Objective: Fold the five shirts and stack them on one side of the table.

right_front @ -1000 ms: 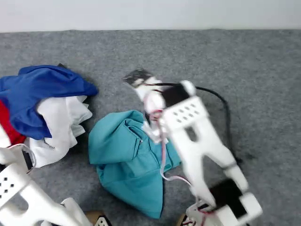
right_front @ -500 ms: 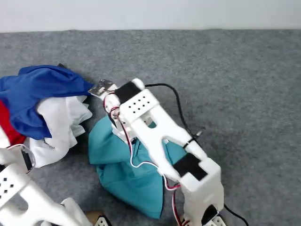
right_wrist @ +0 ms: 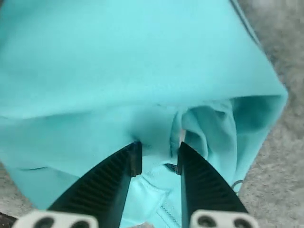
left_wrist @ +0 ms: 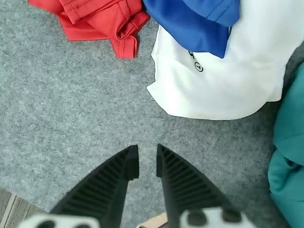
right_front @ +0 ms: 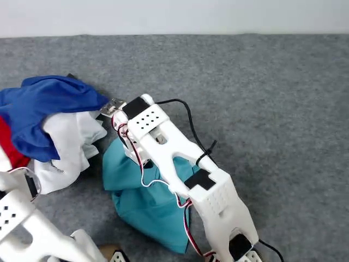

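The right gripper's (right_wrist: 158, 154) jaws stand a little apart, tips down among the folds of the teal shirt (right_wrist: 118, 61), a ridge of cloth showing in the gap; whether they pinch it I cannot tell. That shirt lies crumpled on the grey table (right_front: 272, 98) near its front edge, about midway along, under the right arm (right_front: 180, 164). The left gripper's (left_wrist: 147, 159) jaws show a narrow gap and hold nothing, hovering over bare table just beside the white shirt (left_wrist: 228, 76). The blue shirt (left_wrist: 190, 23) lies on the white one and the red shirt (left_wrist: 99, 19) beside them, heaped at the left edge
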`<move>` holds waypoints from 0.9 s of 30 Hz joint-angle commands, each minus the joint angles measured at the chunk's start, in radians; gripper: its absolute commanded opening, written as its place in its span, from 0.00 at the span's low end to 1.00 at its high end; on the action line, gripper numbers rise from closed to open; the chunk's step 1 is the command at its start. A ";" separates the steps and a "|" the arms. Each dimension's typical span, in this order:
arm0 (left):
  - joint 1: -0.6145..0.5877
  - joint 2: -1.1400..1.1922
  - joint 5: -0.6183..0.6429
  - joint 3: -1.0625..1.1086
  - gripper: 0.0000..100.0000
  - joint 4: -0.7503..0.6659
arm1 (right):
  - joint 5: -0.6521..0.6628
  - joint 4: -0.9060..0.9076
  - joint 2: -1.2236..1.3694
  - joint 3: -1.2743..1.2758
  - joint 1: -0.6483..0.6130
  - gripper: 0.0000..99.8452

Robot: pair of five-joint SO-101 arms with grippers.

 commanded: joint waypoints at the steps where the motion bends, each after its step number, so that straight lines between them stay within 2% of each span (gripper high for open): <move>1: -0.003 -0.008 -0.011 -0.027 0.07 0.014 | -0.011 -0.001 0.007 -0.051 -0.004 0.12; 3: -0.003 -0.008 -0.011 -0.027 0.07 0.014 | -0.011 0.004 0.012 -0.051 -0.004 0.11; 8: 0.003 -0.008 -0.011 -0.027 0.07 0.014 | -0.011 0.004 -0.027 -0.060 -0.004 0.00; 16: 0.005 -0.008 -0.014 -0.027 0.07 0.011 | 0.000 0.022 -0.239 -0.061 0.027 0.01; 21: 0.009 -0.008 -0.017 -0.033 0.07 0.006 | 0.000 0.016 -0.417 -0.132 0.173 0.01; 24: 0.075 -0.008 -0.017 -0.033 0.07 0.009 | 0.000 0.016 -0.475 -0.190 0.288 0.01; 27: 0.190 -0.008 -0.015 -0.035 0.07 0.011 | 0.000 0.015 -0.507 -0.239 0.407 0.01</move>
